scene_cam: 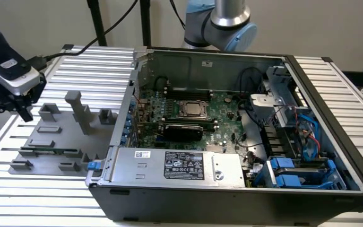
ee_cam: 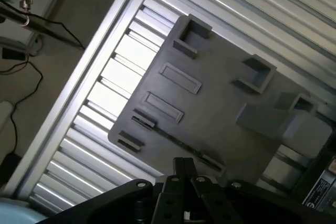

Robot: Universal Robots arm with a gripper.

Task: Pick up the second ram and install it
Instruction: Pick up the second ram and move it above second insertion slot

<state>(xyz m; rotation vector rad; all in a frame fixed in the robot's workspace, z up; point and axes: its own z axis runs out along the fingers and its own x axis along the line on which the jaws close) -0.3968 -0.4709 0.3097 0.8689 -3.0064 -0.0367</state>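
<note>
Second ram stands on its long edge in the holders of the grey tray on the counter — long axis across the exterior view. The hand hovers apart above it, seemingly pressed together and empty — the stick lies below, nearer the camera.

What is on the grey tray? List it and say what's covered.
The second ram lies in a slot on the grey tray, among grey blocks and a tall post. The slot hides its lower edge.
</note>
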